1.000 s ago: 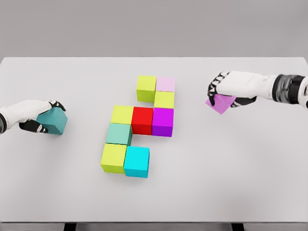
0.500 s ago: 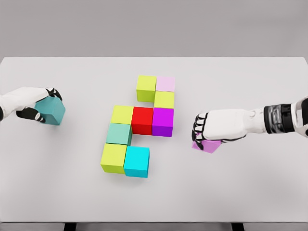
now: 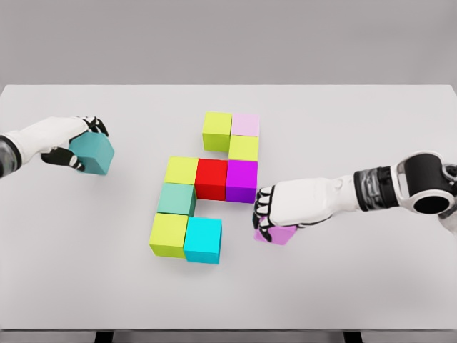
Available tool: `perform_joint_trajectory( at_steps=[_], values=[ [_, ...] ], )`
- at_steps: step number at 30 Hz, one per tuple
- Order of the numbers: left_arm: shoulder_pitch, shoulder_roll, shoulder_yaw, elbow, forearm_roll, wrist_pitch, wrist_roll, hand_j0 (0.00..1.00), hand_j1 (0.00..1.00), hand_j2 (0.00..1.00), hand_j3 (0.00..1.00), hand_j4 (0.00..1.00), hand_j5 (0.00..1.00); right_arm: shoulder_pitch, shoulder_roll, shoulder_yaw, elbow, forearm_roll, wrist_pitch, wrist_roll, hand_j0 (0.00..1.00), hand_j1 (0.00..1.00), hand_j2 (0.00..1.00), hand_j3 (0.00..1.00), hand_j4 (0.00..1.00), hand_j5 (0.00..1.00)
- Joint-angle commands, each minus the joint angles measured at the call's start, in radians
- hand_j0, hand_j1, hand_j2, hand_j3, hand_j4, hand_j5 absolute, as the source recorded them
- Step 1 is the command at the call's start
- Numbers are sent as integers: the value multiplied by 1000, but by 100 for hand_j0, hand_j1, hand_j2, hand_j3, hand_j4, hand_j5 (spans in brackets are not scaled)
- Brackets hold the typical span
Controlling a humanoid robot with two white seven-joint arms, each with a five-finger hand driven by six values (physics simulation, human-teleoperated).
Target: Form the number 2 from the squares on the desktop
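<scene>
Right hand (image 3: 285,207) clamped over a pink cube (image 3: 277,234), just right of the cyan cube (image 3: 203,240). Left hand (image 3: 64,139) gripping a teal cube (image 3: 93,154), well off left.

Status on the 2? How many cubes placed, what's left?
Nine cubes are already placed, from the lime cube at top down to the cyan cube. In hand: right hand holds a pink cube near the bottom row; left hand holds a teal cube. Left: seating both.
</scene>
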Motion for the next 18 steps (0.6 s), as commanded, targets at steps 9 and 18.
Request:
perform_joint_trajectory(
  at_steps=[9,18],
  values=[
    [-35,-93,-9,37,-52,0,1,34,34,34,34,34,34,-28,40,11,-2,-83,3,-1,48,48,48,48,48,48],
    [-75,-197,-11,102,-144,-3,1,33,33,33,33,33,33,-25,52,45,-3,-85,3,-1,56,56,56,56,56,56]
  ],
)
